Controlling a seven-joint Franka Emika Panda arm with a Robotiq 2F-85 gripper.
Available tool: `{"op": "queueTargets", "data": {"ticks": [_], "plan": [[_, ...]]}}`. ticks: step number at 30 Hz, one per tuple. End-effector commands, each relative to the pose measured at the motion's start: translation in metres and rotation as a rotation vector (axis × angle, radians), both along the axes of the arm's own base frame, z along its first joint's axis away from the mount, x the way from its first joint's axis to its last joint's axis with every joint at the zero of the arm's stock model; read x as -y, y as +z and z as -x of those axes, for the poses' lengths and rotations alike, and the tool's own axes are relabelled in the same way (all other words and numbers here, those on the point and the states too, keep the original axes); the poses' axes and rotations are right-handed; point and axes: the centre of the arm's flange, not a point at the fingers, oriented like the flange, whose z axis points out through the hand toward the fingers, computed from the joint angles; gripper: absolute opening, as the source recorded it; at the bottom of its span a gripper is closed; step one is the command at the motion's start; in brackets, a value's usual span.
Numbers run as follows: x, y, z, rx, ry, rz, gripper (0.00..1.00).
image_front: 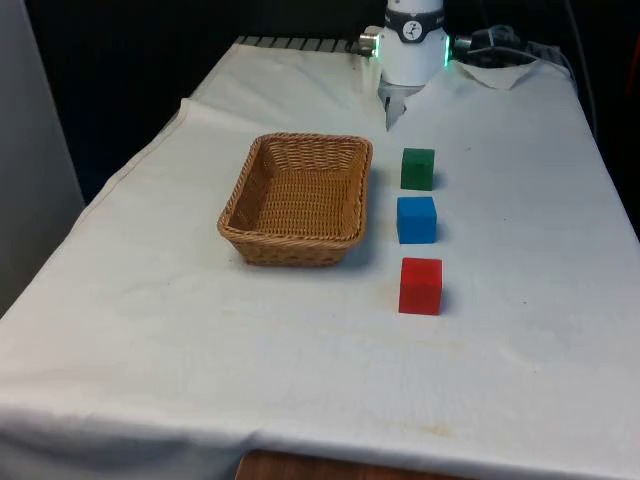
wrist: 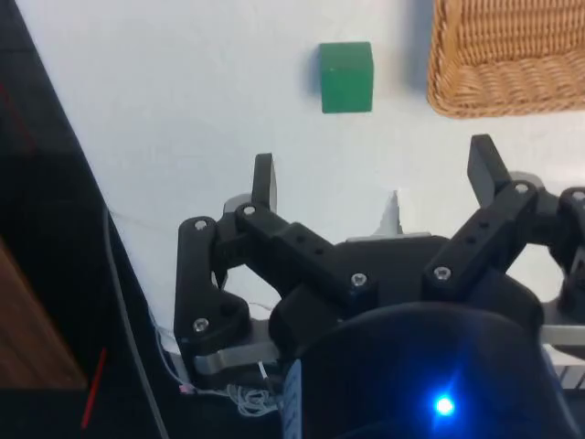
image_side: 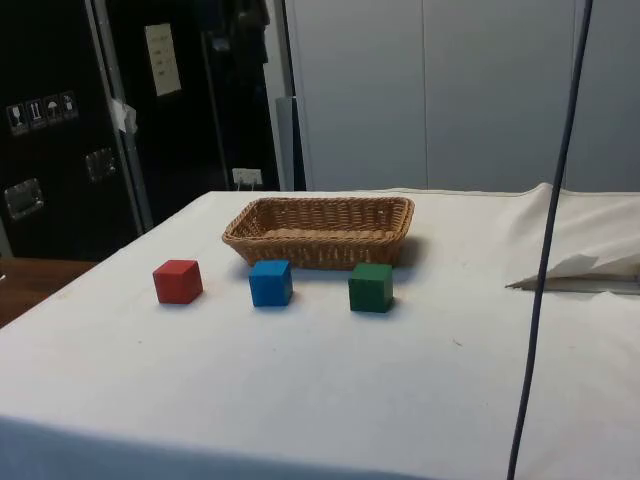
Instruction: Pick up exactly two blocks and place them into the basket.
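Ahead of gripper: green block.

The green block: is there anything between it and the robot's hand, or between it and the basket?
Nothing visible. The hand, open, has bare cloth between it and the green block; the basket sits right beside that block across an open gap.

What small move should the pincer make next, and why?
Probably descend toward the green block. The pincer is open and holds nothing, this block lies nearest to it, and the basket holds no block yet, with the blue block and red block also on the cloth.
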Motion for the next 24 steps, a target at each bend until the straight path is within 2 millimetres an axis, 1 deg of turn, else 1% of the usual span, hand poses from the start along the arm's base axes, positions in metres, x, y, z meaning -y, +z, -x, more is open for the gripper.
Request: {"op": "queueTargets", "data": {"ticks": [1,4,5,8,10,11,14,15,19,23,24], "plan": [[-0.008,-0.004,-0.005,0.000,-0.002,0.010,1.00],[-0.017,-0.008,-0.009,-0.001,-0.002,0.017,1.00],[-0.014,-0.007,-0.007,-0.006,0.002,0.010,1.00],[-0.031,-0.014,-0.013,0.000,0.002,0.024,1.00],[-0.035,-0.016,-0.013,0.002,0.002,0.026,1.00],[-0.041,-0.019,-0.014,0.008,0.004,0.029,1.00],[-0.053,-0.024,-0.016,0.021,0.007,0.028,1.00],[-0.050,-0.023,-0.015,0.009,0.010,0.023,1.00],[-0.072,-0.030,-0.021,0.045,0.014,0.025,1.00],[-0.080,-0.035,-0.027,0.065,0.016,0.023,1.00],[-0.083,-0.039,-0.032,0.077,0.018,0.022,1.00]]}}
